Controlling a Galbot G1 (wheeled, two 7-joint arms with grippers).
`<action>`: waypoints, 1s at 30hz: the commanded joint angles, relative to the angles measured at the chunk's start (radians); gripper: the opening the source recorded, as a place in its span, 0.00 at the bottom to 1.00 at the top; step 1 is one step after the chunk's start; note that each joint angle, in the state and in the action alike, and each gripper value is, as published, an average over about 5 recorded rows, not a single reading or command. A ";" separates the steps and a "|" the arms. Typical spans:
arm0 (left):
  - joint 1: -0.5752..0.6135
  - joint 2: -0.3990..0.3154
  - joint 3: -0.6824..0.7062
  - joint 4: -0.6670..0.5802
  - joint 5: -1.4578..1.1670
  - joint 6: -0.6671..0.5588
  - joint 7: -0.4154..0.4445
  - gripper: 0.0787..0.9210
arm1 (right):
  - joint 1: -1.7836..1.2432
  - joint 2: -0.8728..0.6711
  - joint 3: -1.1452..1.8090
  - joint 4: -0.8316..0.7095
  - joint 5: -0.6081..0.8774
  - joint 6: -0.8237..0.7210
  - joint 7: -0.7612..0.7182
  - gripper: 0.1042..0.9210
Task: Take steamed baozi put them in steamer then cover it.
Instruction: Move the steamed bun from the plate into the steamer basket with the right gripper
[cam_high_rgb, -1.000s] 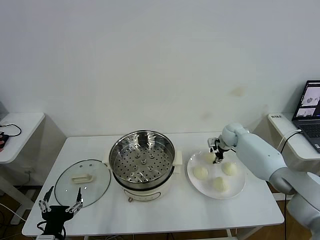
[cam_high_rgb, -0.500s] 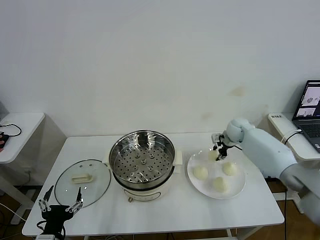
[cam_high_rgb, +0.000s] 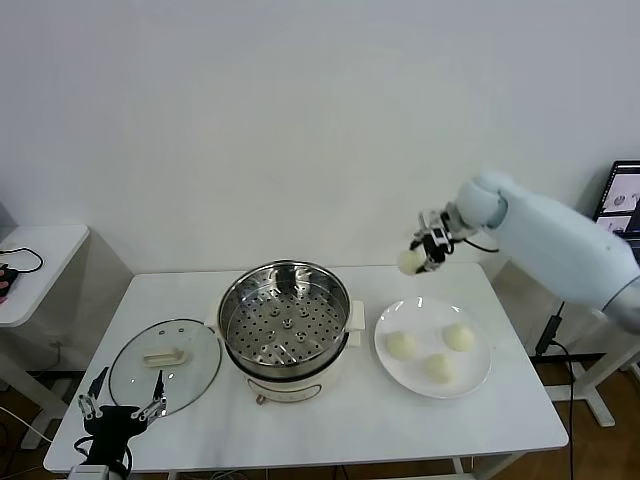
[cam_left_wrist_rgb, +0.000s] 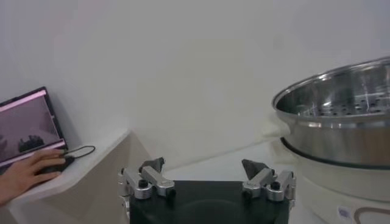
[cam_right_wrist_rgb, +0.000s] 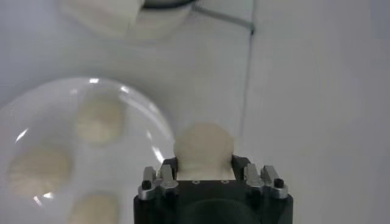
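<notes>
Fingers, left: the left gripper (cam_high_rgb: 120, 413) is held well up at the near left table edge, just in front of the lid, jaws spread wide with nothing between them; it looks parked there while the other arm works.
Lid: a glass lid (cam_high_rgb: 165, 364) lies flat on the table (cam_high_rgb: 330, 425) beside the steamer, handle up, set aside so the pot stays open for loading and within the left arm's reach for covering later.
Steamer: the steamer (cam_high_rgb: 285, 325) stands mid-table, uncovered, its perforated tray bare; no bun is inside yet.
Plate: a white plate (cam_high_rgb: 478, 372) sits just right of the steamer with three steamed baozi (cam_high_rgb: 439, 367) resting on it, apart from each other, which leaves room for fingers to come down around each one.
Fingers, right: the right gripper (cam_high_rgb: 423, 253) is raised above the far edge of the plate, fingers drawn in on the sides of one baozi (cam_right_wrist_rgb: 204, 145); the wrist view shows the bun pinched between the two pads and clear of the plate.
Judgement: the carry is high probably so the bun clears the steamer's rim; the first of four placements seems under way.
</notes>
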 joint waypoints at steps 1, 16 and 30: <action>-0.005 0.005 -0.003 0.004 -0.008 0.001 0.001 0.88 | 0.223 0.094 -0.146 0.095 0.158 -0.010 0.009 0.56; -0.018 0.009 -0.040 0.020 -0.026 0.001 0.004 0.88 | 0.175 0.420 -0.291 0.039 0.115 0.162 0.070 0.56; -0.009 -0.015 -0.053 0.003 -0.019 0.002 0.003 0.88 | 0.035 0.533 -0.340 -0.134 -0.199 0.434 0.158 0.56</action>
